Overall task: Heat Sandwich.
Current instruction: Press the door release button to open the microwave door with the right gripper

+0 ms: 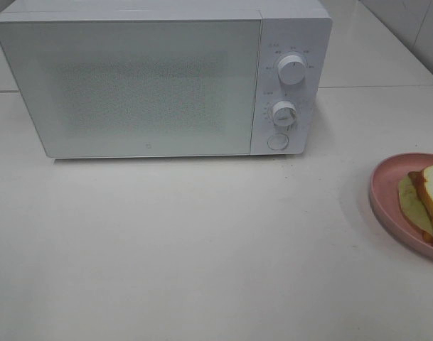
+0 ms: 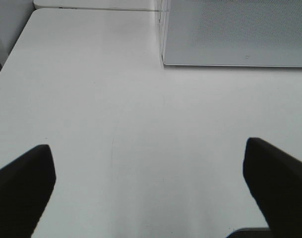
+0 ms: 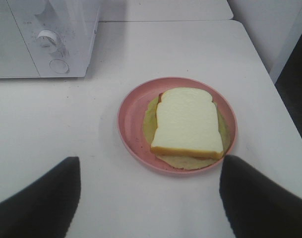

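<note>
Opening stage, by my reading: microwave (image 1: 131,85) door shut, must open it before loading. Pink plate (image 3: 125,121) right of microwave, well apart; sandwich (image 3: 188,121) lies on plate, untouched. My left gripper (image 2: 151,193) and right gripper (image 3: 151,198) both spread wide, holding nothing. Table (image 1: 202,249) white, matte, seamed; pale wall (image 1: 415,21) behind.

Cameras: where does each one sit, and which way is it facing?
Exterior high: high up, looking down at microwave and table; no arm shows.
Left wrist: on left arm, facing the microwave's lower corner; left gripper open.
Right wrist: on right arm, above the sandwich and plate; right gripper open.
Shared: exterior and right wrist both show the sandwich.
</note>
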